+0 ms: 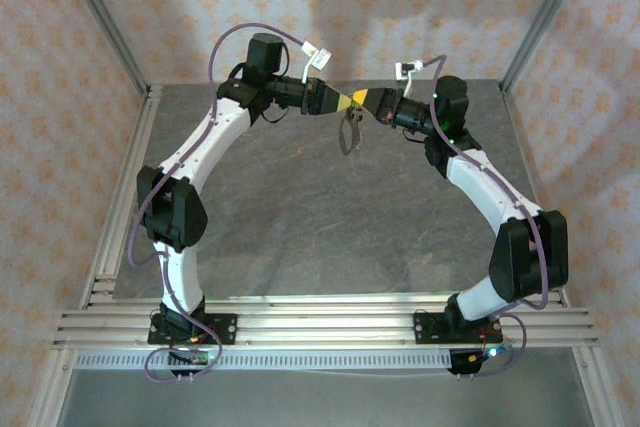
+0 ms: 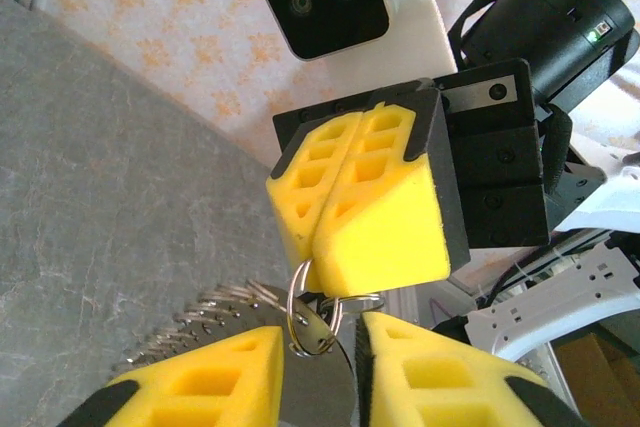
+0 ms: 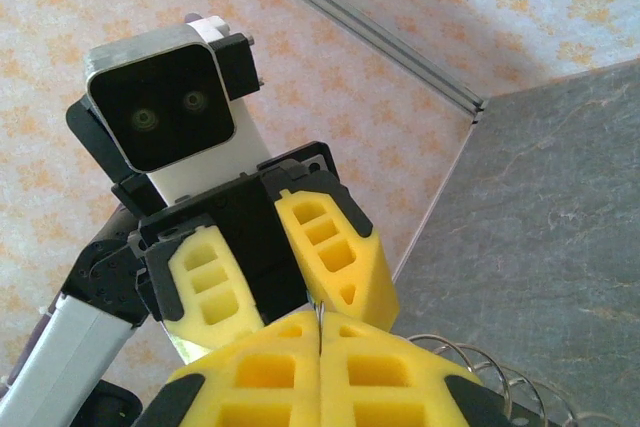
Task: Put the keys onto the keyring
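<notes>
Tabletop [image 1: 300, 207]: grey surface well below the spot where the two arms meet. Anything that slips free would likely fall to it and need picking up again.
Right end effector [image 2: 316, 247]: pads pressed together, pinching the keyring by the top of its loop, raised in the air. The hold is on thin wire at the very tip of the foam, so a sideways push could twist the loop or pull it out.
Left end effector [image 3: 290, 297]: fingers spread, nose to nose with the right one, one pad on either side of the hanging loop. If it shuts off-centre, it probably knocks the loop rather than catching it. If the two crowd closer, the foam tips could collide and shake the loop loose.
Keyring [image 2: 314, 319]: hangs from the right pads, between the left fingers, touching neither of them as far as I can tell. It hangs free, so its angle may change at the first contact.
Chain [image 2: 200, 322]: trails from the loop to one side. It could snag on a foam pad or drag the loop round.
Key: too small to pick out for certain. A pale flat piece lies against the lower loop, and I cannot tell whether that is the blade. If it is only half threaded, a jolt might drop it.
</notes>
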Controlling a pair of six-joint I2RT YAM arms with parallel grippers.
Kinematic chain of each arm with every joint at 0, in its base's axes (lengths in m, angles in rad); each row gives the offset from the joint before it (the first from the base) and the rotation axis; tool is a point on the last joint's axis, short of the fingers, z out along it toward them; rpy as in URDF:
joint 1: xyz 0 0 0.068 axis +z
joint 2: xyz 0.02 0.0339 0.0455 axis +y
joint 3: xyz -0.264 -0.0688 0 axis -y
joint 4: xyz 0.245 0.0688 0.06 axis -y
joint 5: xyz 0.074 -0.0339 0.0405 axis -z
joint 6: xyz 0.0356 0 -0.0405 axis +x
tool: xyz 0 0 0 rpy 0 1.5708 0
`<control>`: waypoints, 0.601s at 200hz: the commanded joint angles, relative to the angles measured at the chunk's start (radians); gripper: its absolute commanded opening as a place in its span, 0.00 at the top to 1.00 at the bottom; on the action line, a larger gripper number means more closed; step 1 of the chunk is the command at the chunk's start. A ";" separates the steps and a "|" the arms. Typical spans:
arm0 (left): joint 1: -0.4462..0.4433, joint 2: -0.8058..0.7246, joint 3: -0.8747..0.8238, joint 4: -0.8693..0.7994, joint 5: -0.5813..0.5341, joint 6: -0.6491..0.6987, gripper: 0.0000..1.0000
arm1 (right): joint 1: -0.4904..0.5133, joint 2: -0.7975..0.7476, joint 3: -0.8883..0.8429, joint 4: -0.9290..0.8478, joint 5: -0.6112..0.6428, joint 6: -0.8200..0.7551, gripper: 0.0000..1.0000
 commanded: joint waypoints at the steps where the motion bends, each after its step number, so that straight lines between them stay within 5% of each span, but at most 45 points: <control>1: -0.014 0.007 0.044 -0.002 0.024 0.010 0.77 | -0.006 0.000 0.029 0.075 -0.004 0.004 1.00; 80: -0.019 -0.003 0.009 0.151 0.000 -0.101 0.78 | -0.010 -0.003 0.012 0.084 -0.008 0.005 1.00; 120: -0.023 -0.006 -0.008 0.216 -0.007 -0.148 0.91 | -0.011 -0.006 0.007 0.086 -0.004 0.005 1.00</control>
